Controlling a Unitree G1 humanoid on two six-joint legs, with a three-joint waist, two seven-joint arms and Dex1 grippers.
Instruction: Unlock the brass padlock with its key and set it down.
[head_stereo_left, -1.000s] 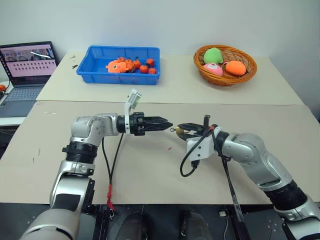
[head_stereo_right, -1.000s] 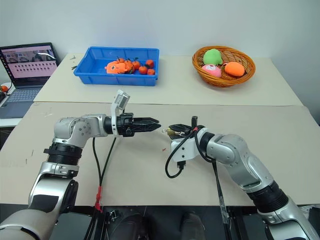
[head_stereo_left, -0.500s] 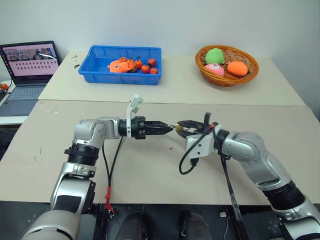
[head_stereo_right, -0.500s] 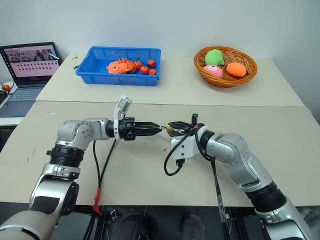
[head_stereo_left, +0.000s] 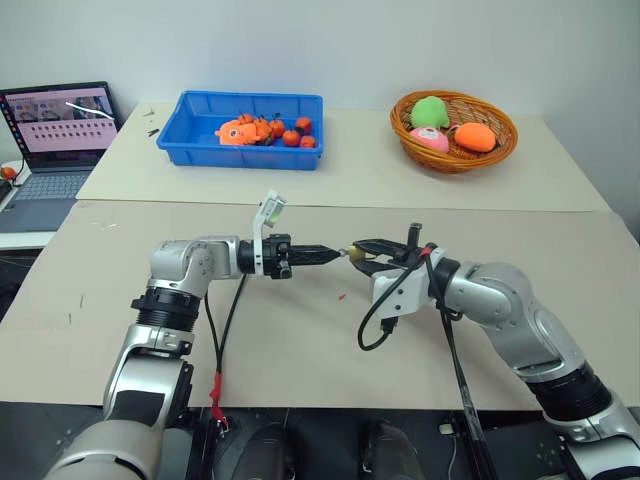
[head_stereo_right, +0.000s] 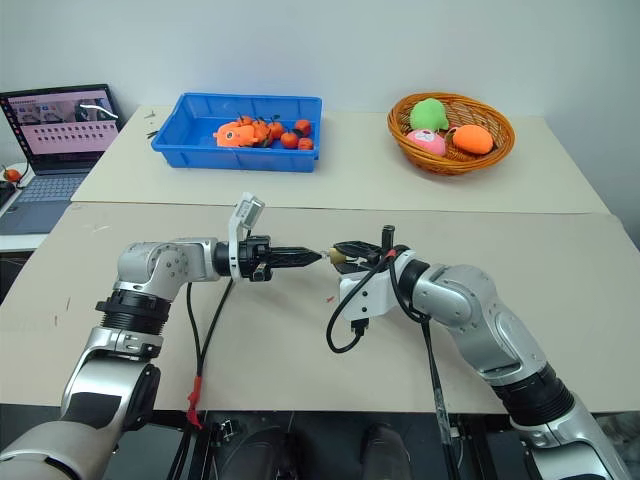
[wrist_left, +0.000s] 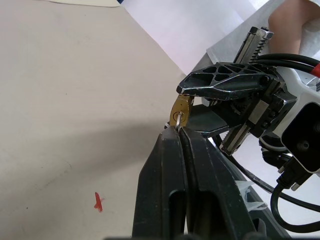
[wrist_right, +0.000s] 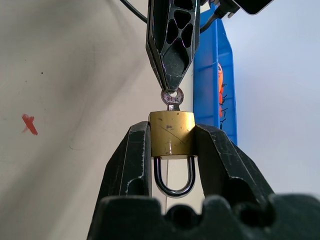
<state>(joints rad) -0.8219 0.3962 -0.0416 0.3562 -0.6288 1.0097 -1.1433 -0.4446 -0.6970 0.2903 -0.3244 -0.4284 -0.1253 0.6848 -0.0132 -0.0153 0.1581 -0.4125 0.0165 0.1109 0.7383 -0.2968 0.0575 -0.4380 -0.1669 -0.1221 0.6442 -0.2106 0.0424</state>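
Left tool (wrist_right: 172, 75) is closed on the key (wrist_right: 172, 98); brass padlock (wrist_right: 172, 133) is clamped by right tool (wrist_right: 172, 150), above bare worktop (head_stereo_left: 300, 330).

Blue bin (head_stereo_left: 240, 140) w/ orange fruits (head_stereo_left: 268, 130); wicker basket (head_stereo_left: 454, 148) (plush toys inside); laptop (head_stereo_left: 55, 135) far left; red speck (head_stereo_left: 341, 296) on table.

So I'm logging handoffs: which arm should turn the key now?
Probably the left: the left gripper is pinched on the key seated in the brass padlock, which the right gripper clamps steady.
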